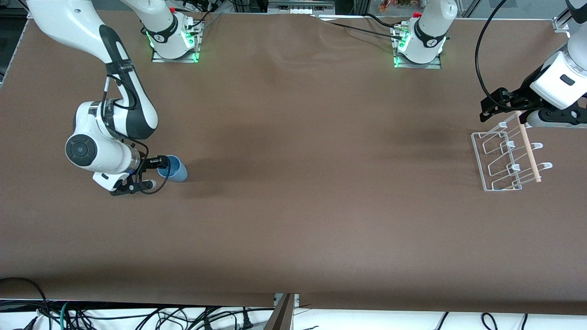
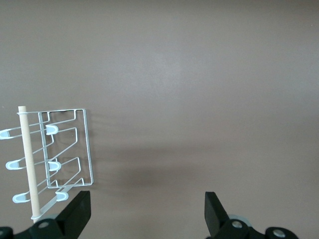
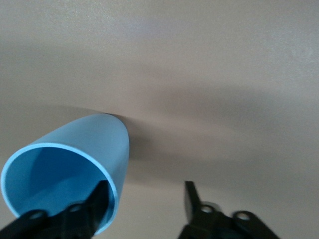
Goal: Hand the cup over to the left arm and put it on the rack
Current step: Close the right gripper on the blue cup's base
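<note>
The light-blue cup [image 1: 174, 169] is on the table near the right arm's end, upright with its open mouth facing up. In the right wrist view the cup [image 3: 75, 154] has one black finger [image 3: 97, 201] inside its mouth. The other finger [image 3: 192, 199] stands well clear outside, and the right gripper [image 3: 144, 201] is partly open and closing. My left gripper [image 1: 488, 106] is open and empty over the table beside the white wire rack [image 1: 502, 158] at the left arm's end. The left wrist view shows this gripper [image 2: 147, 211] and the rack [image 2: 67, 149].
A wooden dowel [image 1: 529, 151] lies across the rack's top. The brown table [image 1: 293, 183] stretches bare between cup and rack. The arm bases [image 1: 174, 43] stand along the edge farthest from the camera. Cables hang below the nearest edge.
</note>
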Robot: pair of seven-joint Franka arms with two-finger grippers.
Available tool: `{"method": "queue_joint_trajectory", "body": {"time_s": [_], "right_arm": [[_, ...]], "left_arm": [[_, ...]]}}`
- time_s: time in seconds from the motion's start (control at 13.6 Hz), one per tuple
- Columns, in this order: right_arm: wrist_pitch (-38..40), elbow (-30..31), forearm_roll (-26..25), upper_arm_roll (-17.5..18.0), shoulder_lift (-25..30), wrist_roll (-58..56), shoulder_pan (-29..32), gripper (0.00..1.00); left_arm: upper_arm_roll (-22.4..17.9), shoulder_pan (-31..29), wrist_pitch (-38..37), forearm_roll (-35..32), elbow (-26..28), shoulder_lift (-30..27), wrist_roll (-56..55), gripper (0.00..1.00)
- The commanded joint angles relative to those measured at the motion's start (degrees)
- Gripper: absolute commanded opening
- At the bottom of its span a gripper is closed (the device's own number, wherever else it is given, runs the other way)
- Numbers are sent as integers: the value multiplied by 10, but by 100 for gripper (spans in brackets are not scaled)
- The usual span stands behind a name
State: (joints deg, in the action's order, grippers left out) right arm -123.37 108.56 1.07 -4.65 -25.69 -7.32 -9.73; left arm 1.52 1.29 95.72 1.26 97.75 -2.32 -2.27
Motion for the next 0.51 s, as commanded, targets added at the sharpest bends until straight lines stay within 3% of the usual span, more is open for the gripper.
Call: {"method": "queue_joint_trajectory", "body": {"time_s": [0.0, 0.22, 0.44], "right_arm": [[-2, -5, 10, 4, -4, 0, 2, 0], [6, -5, 14, 6, -6, 1, 0, 0], [38, -28, 57, 10, -3, 19, -4, 0]], "left_arm": [[-1, 1, -13, 8, -19, 7, -5, 100], [-1, 1, -15, 8, -19, 7, -5, 100], [-1, 1, -15, 8, -19, 7, -5, 100]]}}
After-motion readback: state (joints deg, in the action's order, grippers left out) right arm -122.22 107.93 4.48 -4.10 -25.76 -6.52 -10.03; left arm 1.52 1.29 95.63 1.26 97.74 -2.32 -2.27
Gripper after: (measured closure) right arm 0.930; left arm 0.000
